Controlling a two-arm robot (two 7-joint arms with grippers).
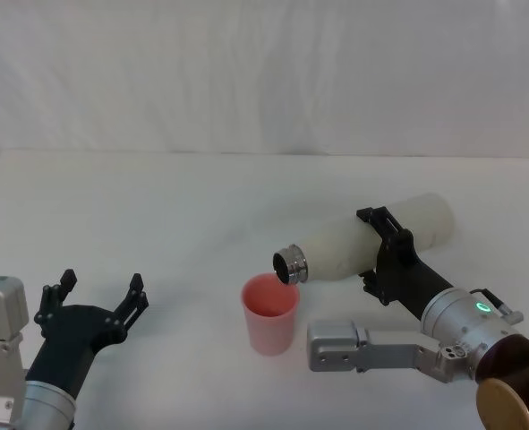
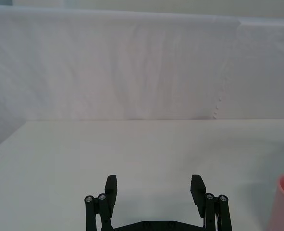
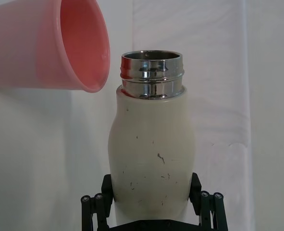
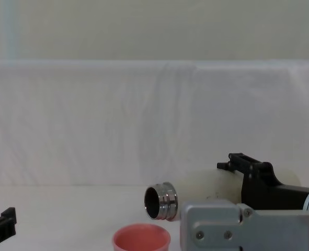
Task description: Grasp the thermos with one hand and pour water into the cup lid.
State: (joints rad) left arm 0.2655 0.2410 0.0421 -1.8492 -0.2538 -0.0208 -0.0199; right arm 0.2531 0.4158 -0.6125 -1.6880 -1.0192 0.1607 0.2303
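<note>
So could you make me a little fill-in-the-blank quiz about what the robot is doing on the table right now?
1. The right gripper holds the thermos tipped nearly ____, its steel neck just over the cup lid.
2. The cup lid stands upright on the table and its colour is ____.
3. The left gripper waits at the near left with its jaws ____, holding nothing.
4. The thermos mouth has no ____ on it.

Missing words: horizontal; pink; open; lid

R gripper (image 4: 248, 172) held thermos (image 4: 206, 185) nearly horizontal above counter (image 4: 65, 209), jaws clamped round its body. Steel neck pointed left, just above cup lid (image 4: 141, 238) on counter. L gripper (image 4: 0, 225) low, far left.
</note>
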